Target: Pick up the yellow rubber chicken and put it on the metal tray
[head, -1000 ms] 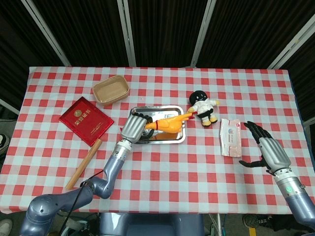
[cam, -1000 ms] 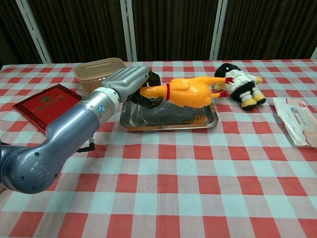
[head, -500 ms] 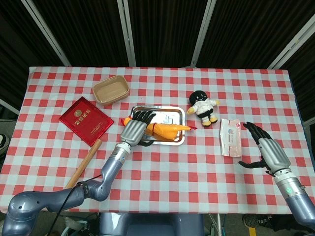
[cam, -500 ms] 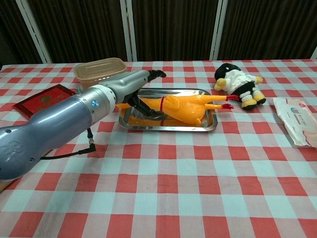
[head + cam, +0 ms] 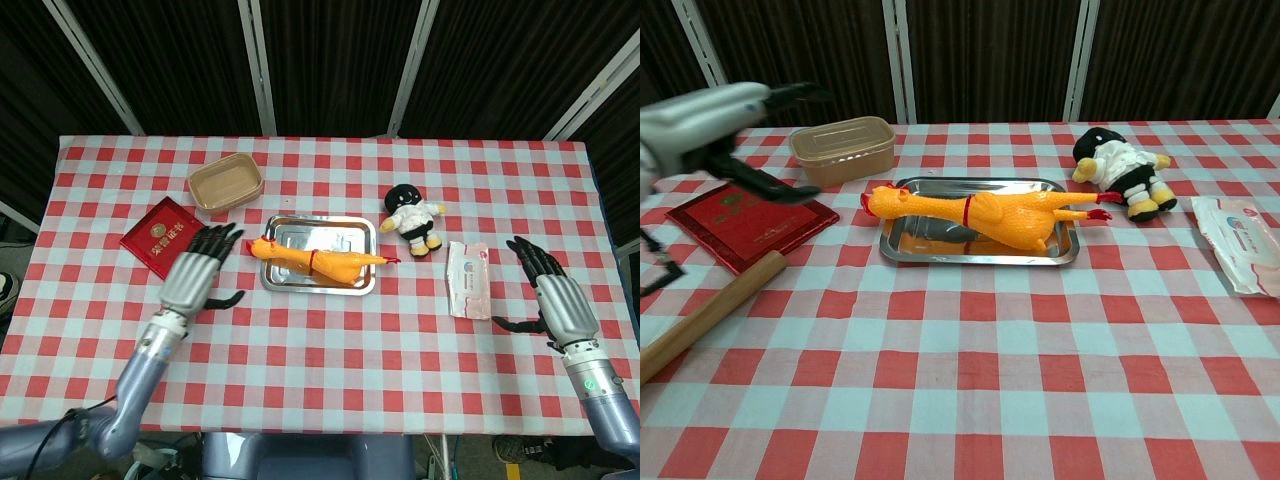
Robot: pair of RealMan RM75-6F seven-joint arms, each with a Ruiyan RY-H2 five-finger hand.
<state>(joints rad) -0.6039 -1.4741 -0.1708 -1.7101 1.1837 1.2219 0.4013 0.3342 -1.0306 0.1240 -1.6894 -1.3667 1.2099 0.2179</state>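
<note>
The yellow rubber chicken lies lengthwise on the metal tray, its head past the tray's left rim and its red feet past the right rim. My left hand hovers left of the tray, well apart from the chicken, fingers spread and holding nothing. At the table's right edge my right hand is open and empty, seen only in the head view.
A tan plastic box stands behind the tray's left end. A red booklet and a wooden rolling pin lie at the left. A plush doll and a wipes pack lie at the right.
My left hand lowered the chicken onto the tray, let go of it and drew back to the left. The right hand has barely moved.
</note>
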